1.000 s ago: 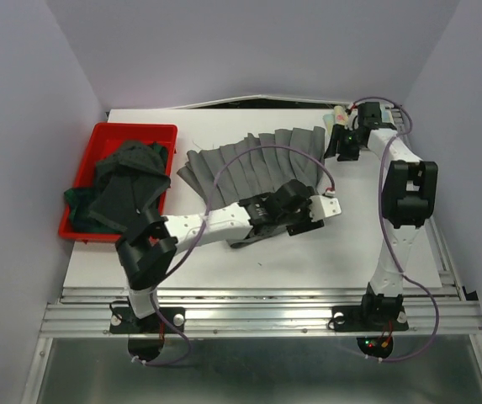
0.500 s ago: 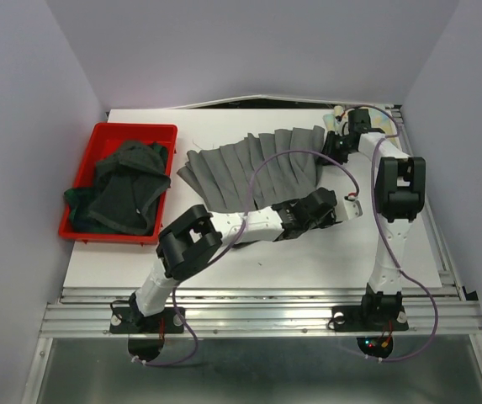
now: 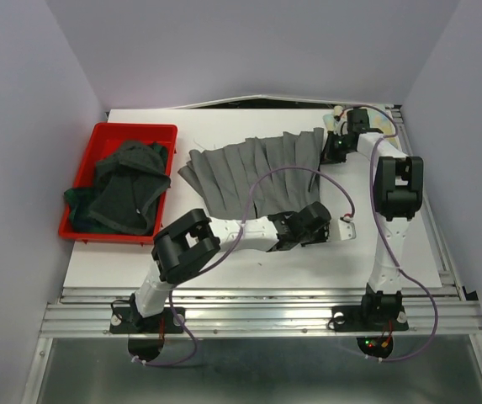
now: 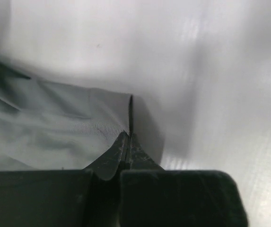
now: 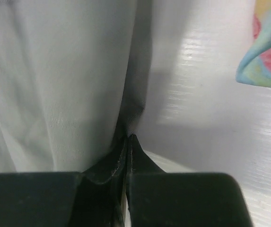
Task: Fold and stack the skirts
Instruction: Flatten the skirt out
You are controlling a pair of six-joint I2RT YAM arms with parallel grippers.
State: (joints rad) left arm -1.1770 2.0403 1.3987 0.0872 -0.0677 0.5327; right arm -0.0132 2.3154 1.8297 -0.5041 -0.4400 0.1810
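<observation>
now the left end effector (image 4: 128, 141) pinches the near right corner of the grey pleated skirt (image 3: 249, 168), which is spread on the tabletop (image 3: 308, 263). the right end effector (image 5: 127, 142) pinches the far one. lift both evenly, edge taut.

Left end effector (image 4: 128, 138) and right end effector (image 5: 128, 138) — open earlier — now clamped on grey pleated skirt (image 3: 249, 172) edges

Bare table (image 3: 325, 265) along near edge, red bin (image 3: 135, 129) blocking left, grey pleated skirt (image 3: 241, 168) covering centre
</observation>
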